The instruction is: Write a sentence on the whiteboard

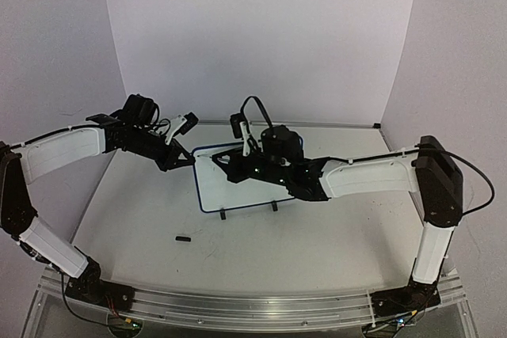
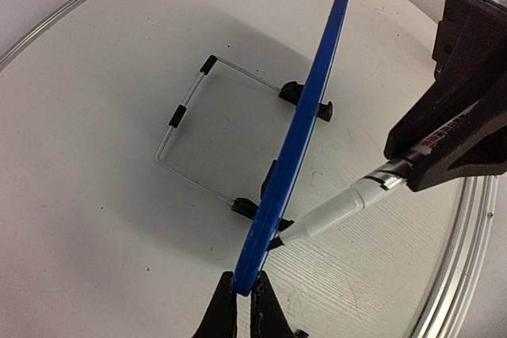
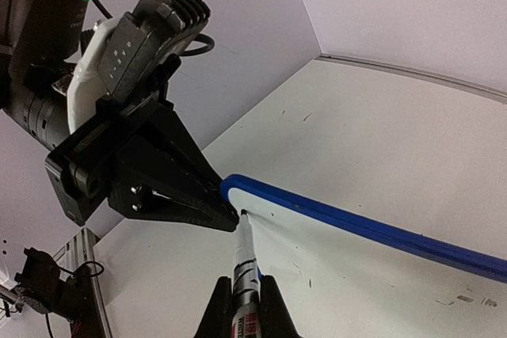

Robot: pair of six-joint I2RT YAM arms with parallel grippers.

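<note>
1. Two grippers, one job each. The left gripper [image 2: 242, 289] is pinched shut on the blue frame at a top corner of the whiteboard [image 3: 372, 275]. I read that as a brace, so the standing board won't tip or slide when the pen pushes on it.
2. The right gripper [image 3: 245, 300] is closed around the barrel of the marker [image 2: 341, 207]. The pen runs straight out ahead of its fingers, nib forward, so the tip meets the white face and the fingers do not.
3. The nib sits right at the face, just beside the left gripper's fingertips and just inside the gripped corner. I cannot tell whether it is pressing or a hair off.
4. The board stands on its black feet [image 2: 295, 91] directly ahead of the right gripper. A wire stand [image 2: 186, 116] props it on the side away from the pen.
5. As for the sentence, I can make out no lettering, only a few faint specks. By my judgement the writing is only at its start, up in the corner where a line would begin.
6. On pose, the left arm reaches in from its side, with its fingers meeting the frame edge-on. The right arm stretches low over the table [image 1: 333, 243], forearm near level, wrist aimed at the board.
7. A small black piece [image 1: 183, 237] lies well in front of both grippers in the top view, possibly the cap.
</note>
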